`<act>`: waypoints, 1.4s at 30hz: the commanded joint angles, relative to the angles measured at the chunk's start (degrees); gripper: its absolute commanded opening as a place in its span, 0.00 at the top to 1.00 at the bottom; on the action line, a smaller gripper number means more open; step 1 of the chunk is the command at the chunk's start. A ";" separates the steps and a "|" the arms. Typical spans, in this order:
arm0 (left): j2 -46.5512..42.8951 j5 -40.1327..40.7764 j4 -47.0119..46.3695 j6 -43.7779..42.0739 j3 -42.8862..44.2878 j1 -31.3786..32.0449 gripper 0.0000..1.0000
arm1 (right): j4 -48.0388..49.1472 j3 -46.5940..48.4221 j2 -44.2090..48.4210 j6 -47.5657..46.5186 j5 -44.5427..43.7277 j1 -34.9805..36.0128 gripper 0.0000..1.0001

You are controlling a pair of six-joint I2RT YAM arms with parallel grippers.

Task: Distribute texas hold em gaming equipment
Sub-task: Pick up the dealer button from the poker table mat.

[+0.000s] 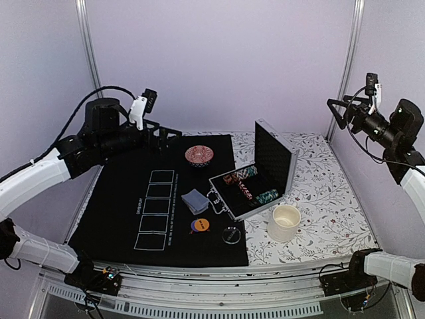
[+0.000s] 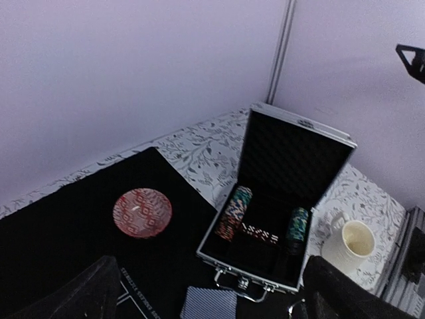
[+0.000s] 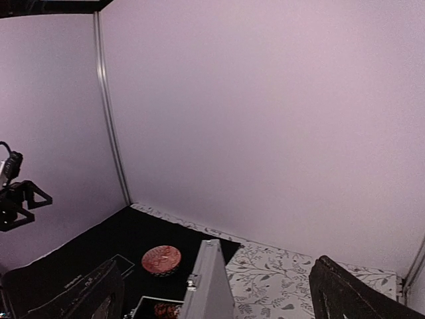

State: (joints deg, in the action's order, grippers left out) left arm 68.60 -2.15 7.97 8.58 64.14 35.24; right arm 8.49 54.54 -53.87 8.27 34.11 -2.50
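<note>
L gripper (image 1: 167,136): jaws wide apart, nothing btwn them, hanging over the far-left part of the black mat (image 1: 119,206). R gripper (image 1: 335,113): also spread wide, empty, up high at far right, well apart from everything on the counter (image 1: 325,193).

From the L gripper the card deck (image 1: 195,201) lies to the right & toward the bases. It is flat on the mat, just beside the latch side of the open case (image 1: 222,199). Deck sits skewed to the column of card outlines (image 1: 154,209); can't tell its long axis for sure. L arm looks the nearer one to it. Closer still to the bases: orange disc (image 1: 199,225), then black disc (image 1: 230,234) near the mat's right edge, both flat, apart from each other.

Chips (image 2: 236,212) lie on edge in two rows inside the case, rows running latch side to hinge. Lid stands upright on the far-right side, so the R arm prob. has to come over it or round the near side.

Room: mat left of the deck has only the outlines, so plenty of space there. Red bowl (image 1: 199,155) sits beyond the deck. White cup (image 1: 284,221) is just beside the case's near side, a tight spot.
</note>
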 commanded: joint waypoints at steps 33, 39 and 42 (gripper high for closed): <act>49.91 -4.23 22.39 -5.85 18.55 28.81 0.08 | -31.52 0.12 1.59 0.78 -12.74 24.89 0.01; 52.43 -2.75 23.48 -5.99 19.77 29.17 0.09 | -31.72 -0.48 2.07 0.66 -12.34 24.83 0.01; 53.60 -2.83 24.22 -6.31 21.00 29.12 0.11 | -31.56 -0.84 2.39 0.86 -12.05 24.83 0.01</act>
State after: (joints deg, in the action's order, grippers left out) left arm 119.68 -4.91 29.93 2.22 83.24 64.34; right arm -23.03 54.57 -52.66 9.21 22.50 22.13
